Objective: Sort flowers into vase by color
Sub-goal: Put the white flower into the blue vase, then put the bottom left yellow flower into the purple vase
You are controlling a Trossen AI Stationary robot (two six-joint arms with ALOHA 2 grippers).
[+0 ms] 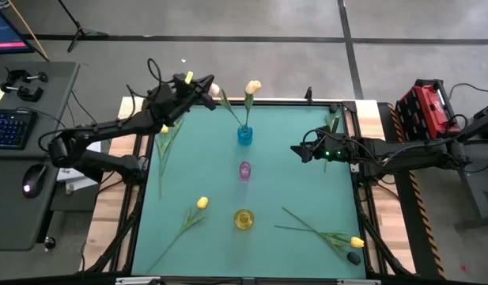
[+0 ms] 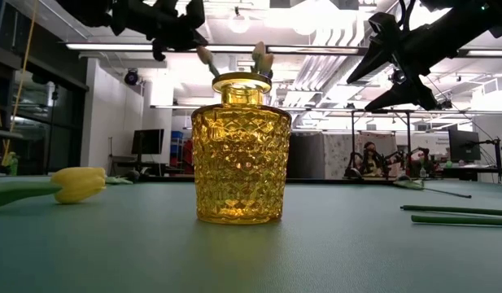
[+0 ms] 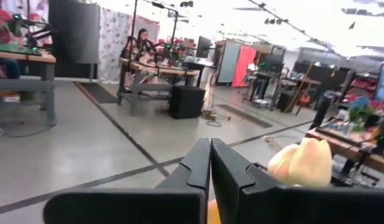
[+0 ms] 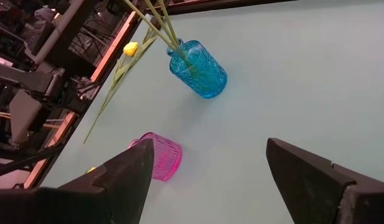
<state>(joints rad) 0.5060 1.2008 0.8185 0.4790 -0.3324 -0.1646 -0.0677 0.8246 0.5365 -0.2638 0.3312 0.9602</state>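
Seen from above, the left gripper (image 1: 206,96) is held closed at the mat's far edge beside a peach tulip (image 1: 214,90), while two peach tulips stand in the blue vase (image 1: 244,134). The right gripper (image 1: 297,150) is held open above the green mat (image 1: 299,190). At table height, the yellow vase (image 2: 240,152) is flanked by a yellow tulip (image 2: 78,184). In the right wrist view, the pink vase (image 4: 159,157) is seen empty.

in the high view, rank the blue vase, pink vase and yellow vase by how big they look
1. yellow vase: looks widest from above.
2. blue vase: smaller, though the flower stems standing in it blur its outline.
3. pink vase: smallest.
The camera looks down at a slant on all three, so nearness skews this; yellow looks clearly wider than blue.
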